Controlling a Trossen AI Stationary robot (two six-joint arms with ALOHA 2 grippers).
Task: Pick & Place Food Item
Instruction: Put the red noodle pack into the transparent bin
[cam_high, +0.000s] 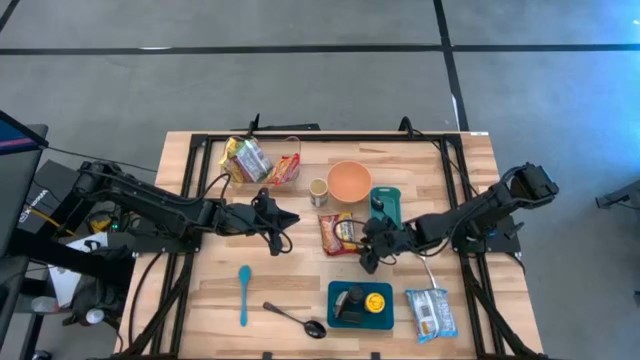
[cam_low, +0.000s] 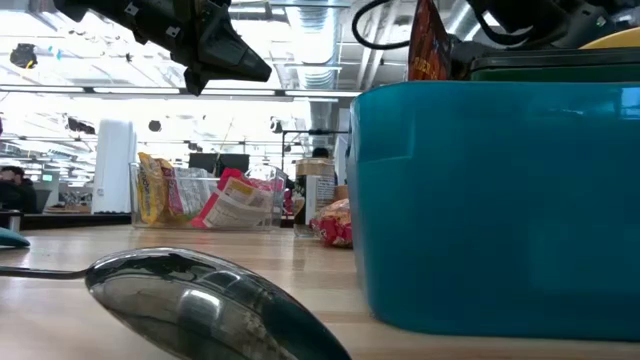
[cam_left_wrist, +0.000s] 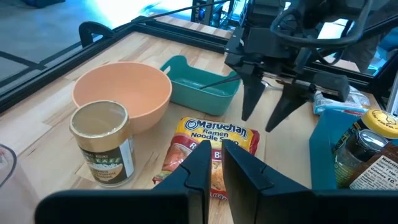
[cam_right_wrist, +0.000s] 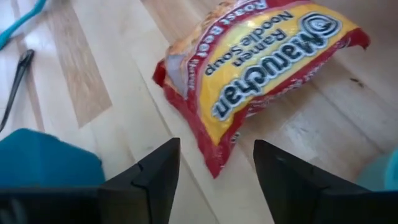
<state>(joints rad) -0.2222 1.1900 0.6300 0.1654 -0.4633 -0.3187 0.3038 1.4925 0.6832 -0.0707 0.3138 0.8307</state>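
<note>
Spoon (cam_low: 190, 300) bowl fills the low view foreground, teal bin (cam_low: 495, 200) wall right beside it. Landmark = ramen pack (cam_high: 342, 233), lying flat on the tabletop (cam_high: 470, 170), mid-board.

Right tool (cam_high: 371, 252) hovers at the pack's near-right corner, fingers (cam_right_wrist: 158, 171) about half open either side of that edge, nothing held, not touching. Left tool (cam_high: 287, 219) sits left of the pack, apart from it, fingers (cam_left_wrist: 202, 168) pinched narrow, empty.

Around the pack:
- orange bowl (cam_high: 349, 180) just behind it
- small jar (cam_high: 318, 192) behind-left, beside the bowl
- green tray (cam_high: 386, 203) behind-right, close to the right tool
- teal bin with bottles in front-right, near the right tool
- white packet (cam_high: 431, 311) further right of the bin
- blue spoon (cam_high: 243, 293) and metal spoon front-left, well apart
- clear box (cam_high: 262, 160) of snack bags far behind-left

Tightest spot: right tool between tray and bin.
</note>
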